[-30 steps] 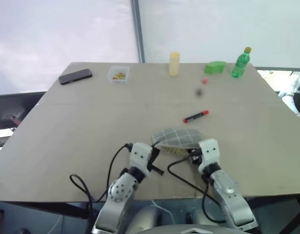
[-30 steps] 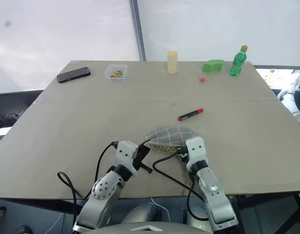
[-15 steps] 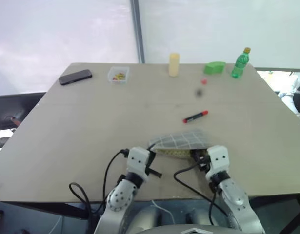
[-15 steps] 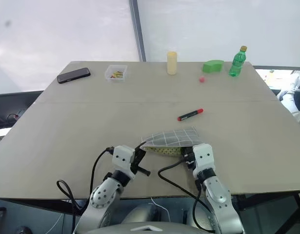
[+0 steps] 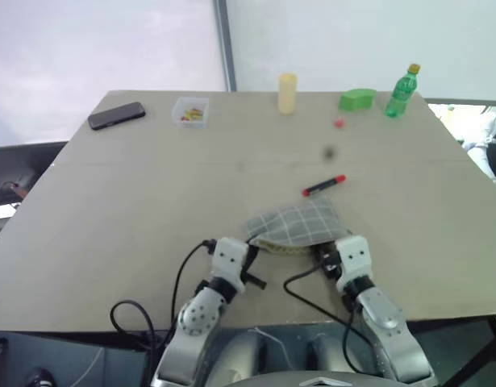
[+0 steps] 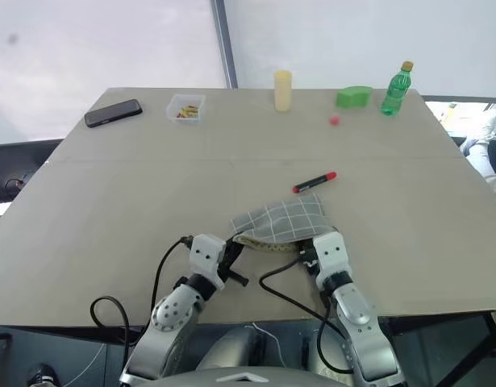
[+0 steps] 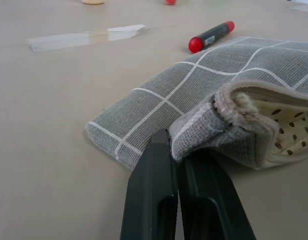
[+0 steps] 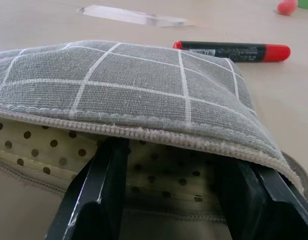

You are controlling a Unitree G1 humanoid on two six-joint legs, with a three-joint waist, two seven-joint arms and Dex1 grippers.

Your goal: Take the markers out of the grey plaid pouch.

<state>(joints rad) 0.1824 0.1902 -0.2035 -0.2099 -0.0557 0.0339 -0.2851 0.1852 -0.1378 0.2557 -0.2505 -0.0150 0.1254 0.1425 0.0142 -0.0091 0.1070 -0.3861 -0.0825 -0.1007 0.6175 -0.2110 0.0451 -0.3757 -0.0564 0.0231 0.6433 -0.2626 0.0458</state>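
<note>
text: none legible | red marker [image 8: 233, 51] label: print too small to read

Phone [image 5: 117, 115], clear box [image 5: 190, 111], cylinder [image 5: 288, 93], green bottle [image 5: 401, 81] along table's [image 5: 110, 210] far edge

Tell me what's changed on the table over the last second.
Little. The grey plaid fabric pouch has shifted shape slightly between the grippers, its top panel lying flatter. The left gripper stays shut on its corner, the right gripper spread inside the opening. The red-and-black marker hasn't moved.
</note>
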